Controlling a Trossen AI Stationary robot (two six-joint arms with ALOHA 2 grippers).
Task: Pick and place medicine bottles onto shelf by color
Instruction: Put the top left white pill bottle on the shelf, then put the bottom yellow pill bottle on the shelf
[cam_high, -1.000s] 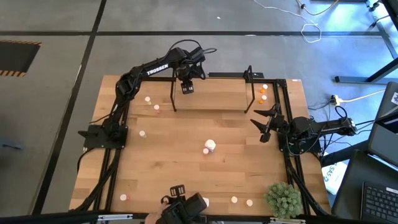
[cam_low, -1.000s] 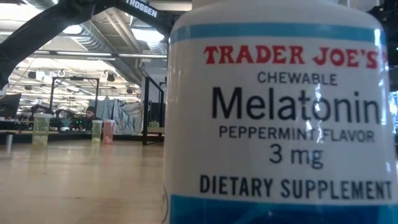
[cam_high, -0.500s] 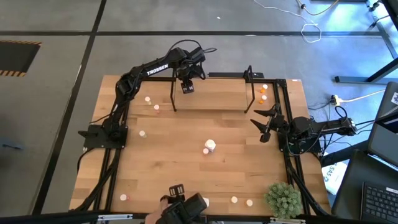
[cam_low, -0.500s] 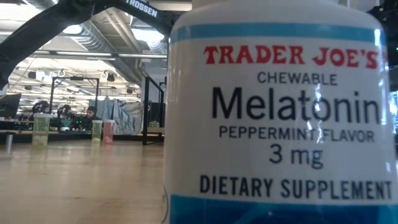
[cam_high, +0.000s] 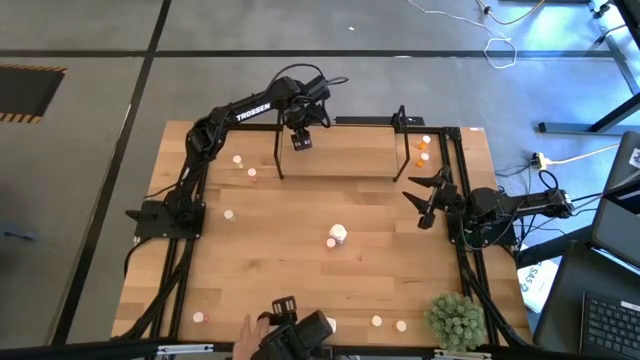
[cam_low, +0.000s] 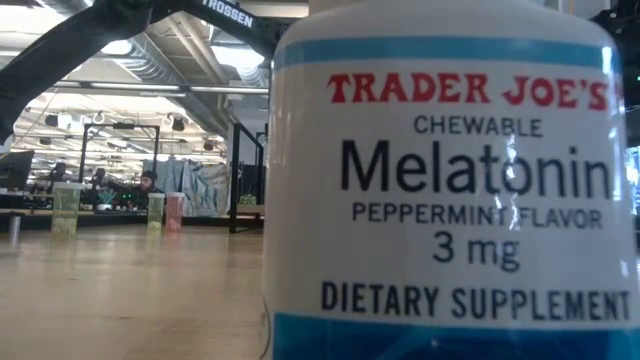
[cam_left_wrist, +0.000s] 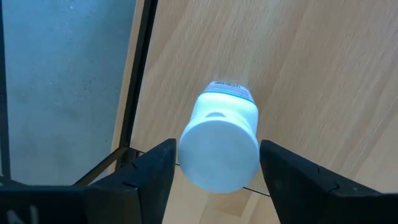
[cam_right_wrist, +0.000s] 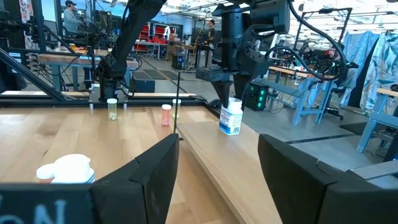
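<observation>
Two matte-black jointed arms w/ black cabling, left arm (cam_high: 240, 112) marked "TROSSEN" in white, right arm (cam_high: 500, 207) unmarked as seen, each w/ chunky black angular fingers (cam_left_wrist: 146, 174).

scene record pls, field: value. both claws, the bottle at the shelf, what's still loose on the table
left claw: open, over the shelf's left end, fingers either side of a white bottle with small gaps
white bottle: upright on the shelf base, blue band at the bottom
shelf: far edge of the table, black end frames
right claw: open, parked at the table's right side, holding nothing
orange bottles: by the shelf's right end
loose bottles: one white mid-table, small ones scattered left and near edge
plant: near right corner
</observation>
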